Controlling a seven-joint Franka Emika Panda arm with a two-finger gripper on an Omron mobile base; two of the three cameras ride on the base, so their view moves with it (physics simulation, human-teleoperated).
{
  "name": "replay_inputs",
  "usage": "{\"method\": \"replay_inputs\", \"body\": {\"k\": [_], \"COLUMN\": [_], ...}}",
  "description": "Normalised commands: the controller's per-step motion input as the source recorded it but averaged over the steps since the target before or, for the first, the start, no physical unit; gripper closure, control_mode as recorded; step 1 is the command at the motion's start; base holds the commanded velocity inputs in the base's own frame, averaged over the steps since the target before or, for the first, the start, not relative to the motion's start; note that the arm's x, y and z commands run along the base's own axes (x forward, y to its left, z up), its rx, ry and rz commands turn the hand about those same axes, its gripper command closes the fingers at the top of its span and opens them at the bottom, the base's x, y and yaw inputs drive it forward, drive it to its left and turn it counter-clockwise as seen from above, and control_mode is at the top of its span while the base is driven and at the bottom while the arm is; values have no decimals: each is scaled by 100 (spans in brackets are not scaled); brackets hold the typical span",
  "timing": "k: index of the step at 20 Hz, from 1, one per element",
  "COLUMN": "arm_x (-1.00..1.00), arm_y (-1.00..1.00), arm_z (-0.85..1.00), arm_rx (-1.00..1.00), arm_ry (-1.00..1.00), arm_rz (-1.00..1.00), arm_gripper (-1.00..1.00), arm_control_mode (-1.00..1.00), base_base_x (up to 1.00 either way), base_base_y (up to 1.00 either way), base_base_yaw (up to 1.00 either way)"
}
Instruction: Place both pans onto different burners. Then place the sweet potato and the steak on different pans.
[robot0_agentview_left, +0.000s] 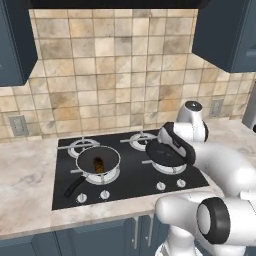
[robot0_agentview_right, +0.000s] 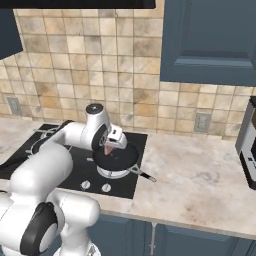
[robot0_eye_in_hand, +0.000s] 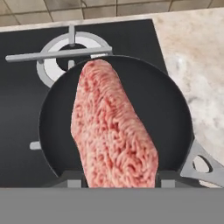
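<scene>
Beige tiled wall carries an outlet at nine o'clock. Dark blue cabinets hang above marble counter. At three o'clock stands perhaps a toaster.

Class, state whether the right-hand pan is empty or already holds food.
Empty. The right-hand pan shows bare black inside; the steak hangs above it in the gripper, not yet set down.

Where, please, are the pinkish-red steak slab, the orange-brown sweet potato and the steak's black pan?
Pinkish-red steak slab (robot0_eye_in_hand: 111, 131), hand view, its middle.
Orange-brown sweet potato (robot0_agentview_left: 98, 164), left base view, its middle.
Black pan under the steak (robot0_eye_in_hand: 168, 113), hand view, bare floor.
</scene>
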Motion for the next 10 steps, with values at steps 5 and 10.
{"method": "replay_inputs", "body": {"k": [5, 10], "arm_x": [10, 6], "arm_y": [0, 0], "arm_z": [-53, -41], "arm_rx": [0, 0], "arm_ry": [0, 0], "arm_rz": [-2, -2], "arm_gripper": [100, 100], "arm_control_mode": [-100, -100], "base_base_x": [0, 0], "base_base_y": [0, 0], "base_base_yaw": [0, 0]}}
